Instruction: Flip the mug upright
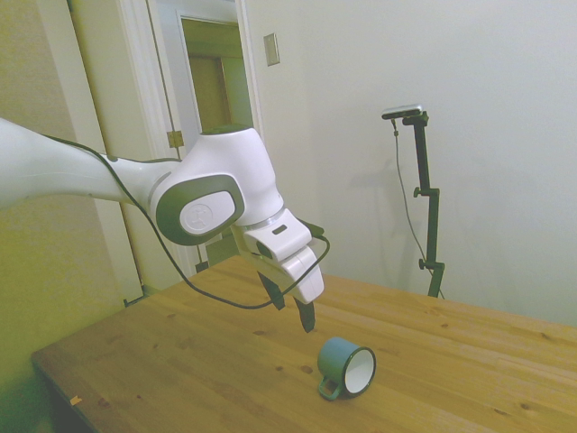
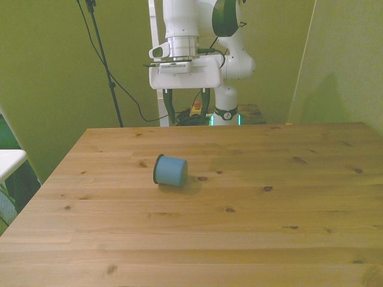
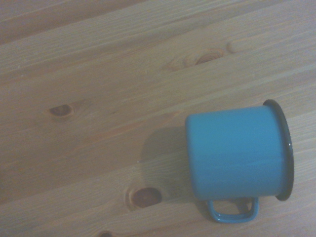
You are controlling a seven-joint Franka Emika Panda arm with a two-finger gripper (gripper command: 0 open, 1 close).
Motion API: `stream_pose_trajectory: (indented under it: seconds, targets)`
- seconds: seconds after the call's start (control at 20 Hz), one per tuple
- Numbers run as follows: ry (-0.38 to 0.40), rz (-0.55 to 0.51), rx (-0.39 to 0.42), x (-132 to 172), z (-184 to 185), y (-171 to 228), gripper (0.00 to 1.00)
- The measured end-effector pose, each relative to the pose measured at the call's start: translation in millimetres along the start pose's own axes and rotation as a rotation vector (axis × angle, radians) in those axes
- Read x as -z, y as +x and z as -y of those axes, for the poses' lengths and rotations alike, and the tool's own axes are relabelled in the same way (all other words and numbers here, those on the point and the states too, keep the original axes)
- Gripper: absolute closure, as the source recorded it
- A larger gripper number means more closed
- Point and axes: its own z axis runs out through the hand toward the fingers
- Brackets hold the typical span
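One mug [image 1: 346, 368] lies on its side on the wooden desk [image 1: 180, 361], and one gripper [image 1: 293, 311] hangs in the air above and apart from it, holding nothing. In the front view the two dark fingers [image 2: 169, 107] stand well apart, spread wide open. The side view shows the mug's white inside and its handle resting against the desk; the front view shows only the teal wall and dark rim, the mouth turned toward the front view's left. The wrist view shows the handle's small loop [image 3: 232, 210] flat against the boards.
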Motion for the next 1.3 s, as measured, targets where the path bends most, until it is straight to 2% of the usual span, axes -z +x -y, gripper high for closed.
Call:
stream_pose_trajectory:
  seconds: [0.15, 0.6, 0.9, 1.0, 1.3]
  targets:
    - [0.003, -0.001, -0.020, -3, -4, 14, 0.00]
    - [0.024, 0.005, -0.081, -11, -25, 97, 0.00]
    - [0.059, 0.086, -0.070, -26, -39, 117, 0.00]
    - [0.060, 0.112, -0.068, -47, -36, 128, 0.00]
    - [0.100, 0.129, -0.046, -52, -36, 132, 0.00]
